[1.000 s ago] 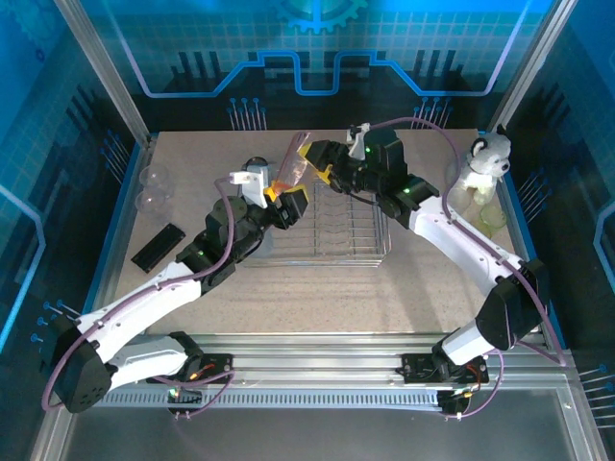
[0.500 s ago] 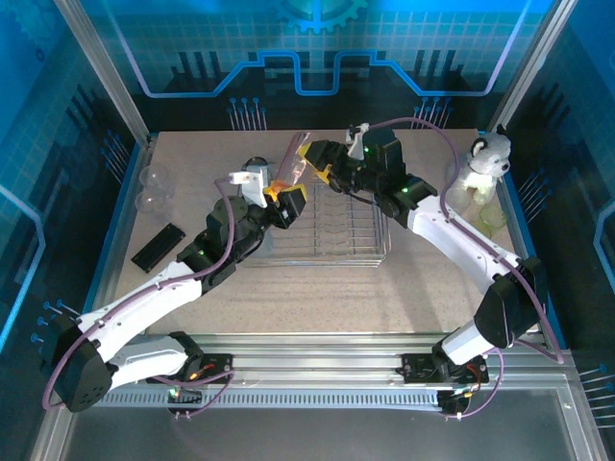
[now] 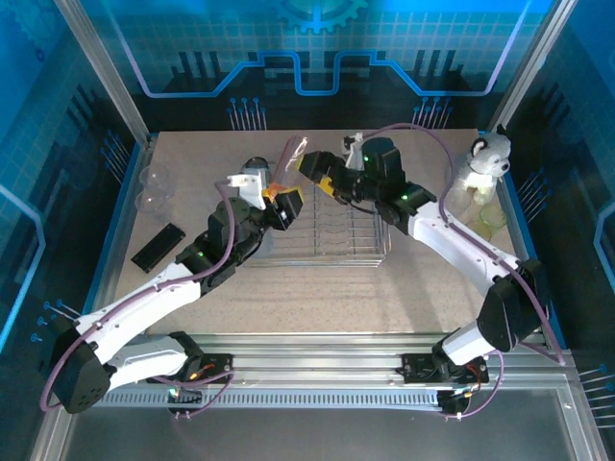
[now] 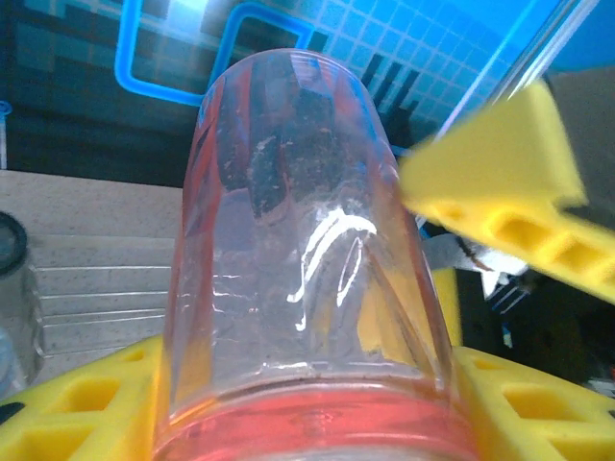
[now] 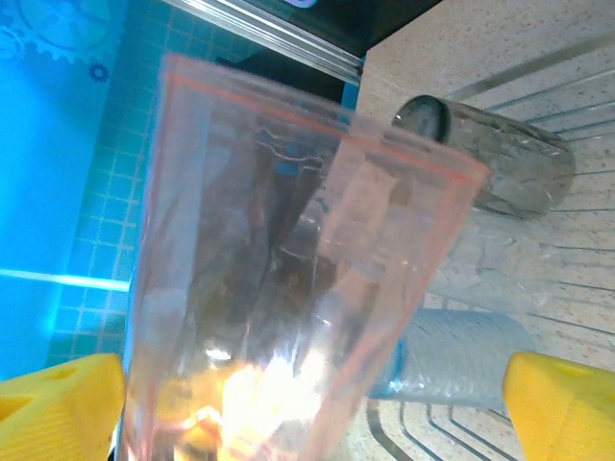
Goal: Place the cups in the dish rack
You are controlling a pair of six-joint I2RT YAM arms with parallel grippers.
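A pink-red cup is held up above the back left corner of the dish rack. My left gripper is shut on its thick red base, with a yellow finger on each side. My right gripper is open. Its yellow fingers stand wide on either side of the same cup, and the right one is clear of the wall. A smoky grey cup and a pale blue cup lie on their sides at the rack's left side.
Two clear cups sit at the table's left edge, with a black flat block nearer me. At the right edge a grey-white plush animal stands by a yellow-green cup. The rack's upright dividers are bare.
My right gripper has opened off the pink-red cup and dropped a little lower beside it. The cup has shifted slightly left and stays in my left gripper.
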